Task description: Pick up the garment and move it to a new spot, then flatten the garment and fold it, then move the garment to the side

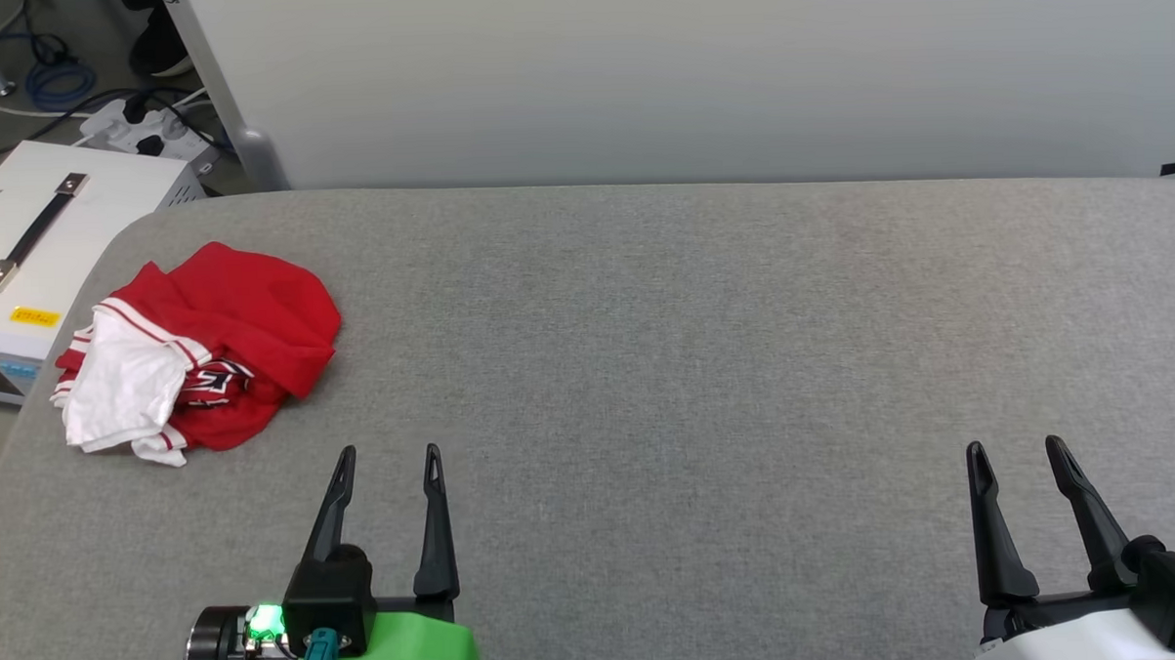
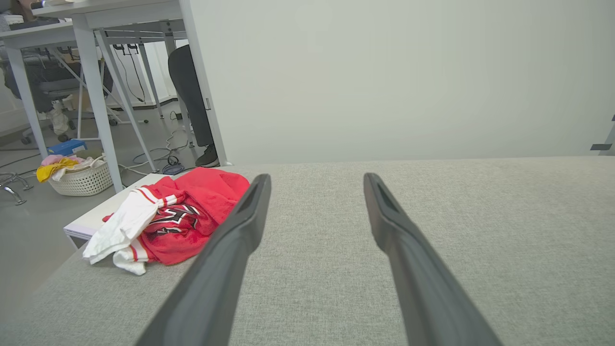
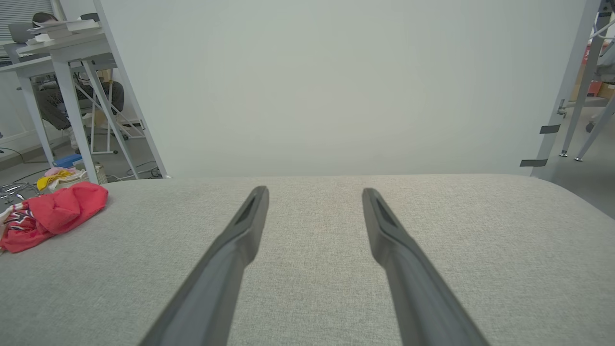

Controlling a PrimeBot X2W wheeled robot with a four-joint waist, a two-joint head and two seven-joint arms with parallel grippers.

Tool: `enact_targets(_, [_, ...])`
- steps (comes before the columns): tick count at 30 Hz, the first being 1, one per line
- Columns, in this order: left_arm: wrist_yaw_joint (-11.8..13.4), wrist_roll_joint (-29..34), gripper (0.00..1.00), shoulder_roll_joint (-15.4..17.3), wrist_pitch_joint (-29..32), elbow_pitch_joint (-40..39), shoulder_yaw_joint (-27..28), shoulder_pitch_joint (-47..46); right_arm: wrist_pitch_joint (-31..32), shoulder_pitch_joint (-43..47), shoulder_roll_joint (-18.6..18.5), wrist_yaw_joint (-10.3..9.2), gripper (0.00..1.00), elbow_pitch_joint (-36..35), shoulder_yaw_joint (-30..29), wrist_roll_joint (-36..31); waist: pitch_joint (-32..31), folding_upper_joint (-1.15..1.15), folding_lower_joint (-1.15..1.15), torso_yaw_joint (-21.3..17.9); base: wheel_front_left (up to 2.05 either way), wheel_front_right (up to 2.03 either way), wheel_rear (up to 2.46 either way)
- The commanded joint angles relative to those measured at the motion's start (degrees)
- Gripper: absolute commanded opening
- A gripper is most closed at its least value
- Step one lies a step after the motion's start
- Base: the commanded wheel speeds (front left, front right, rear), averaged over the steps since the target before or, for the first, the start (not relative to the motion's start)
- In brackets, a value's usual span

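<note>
Nothing is done yet: the garment [image 1: 202,348] is seen bunched at the tabletop's [image 1: 647,367] left edge, left gripper [image 1: 389,454] and right gripper [image 1: 1012,444] held wide, empty.

Head cam: high up, looks forward and down onto the grey desk [image 1: 647,367], with the white partition [image 1: 686,73] along the far edge and the left claw [image 1: 389,452] and right claw [image 1: 1014,443] at the bottom. Left wrist cam: low over the desk, faces the partition along the left claw, garment [image 2: 192,211] close on its left. Right wrist cam: also low, same heading, further right, garment at its far left edge. All three share desk, partition and garment.
</note>
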Motion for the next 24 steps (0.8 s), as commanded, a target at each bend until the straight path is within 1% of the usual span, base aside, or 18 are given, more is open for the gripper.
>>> enact_targets(1, [0.3,0.4,1.0,-0.1,-0.3,0.2,0.0,-0.1,-0.5,0.5,0.1,-0.04,1.0,-0.5,0.0,0.2,0.2,0.0,0.0,0.7,0.0,0.0,0.0])
enact_targets(5, [0.5,0.1,1.0,-0.1,-0.3,0.2,0.3,-0.5,-0.5,0.3,0.1,-0.04,1.0,-0.8,0.4,0.0,0.6,0.0,0.0,2.6,0.0,0.0,0.0])
enact_targets(9, [0.8,-0.3,1.0,-0.1,-0.3,0.1,0.5,-0.9,-0.5,0.1,0.1,-0.04,1.0,-1.1,0.9,-0.2,1.3,0.0,0.0,5.3,0.0,0.0,0.0])
enact_targets(24, [2.2,-3.0,1.0,-0.1,-0.3,0.2,2.1,-1.6,-0.5,-1.0,0.1,-0.04,1.0,-1.7,4.0,-2.1,3.4,0.0,0.0,18.3,0.0,0.0,0.0])
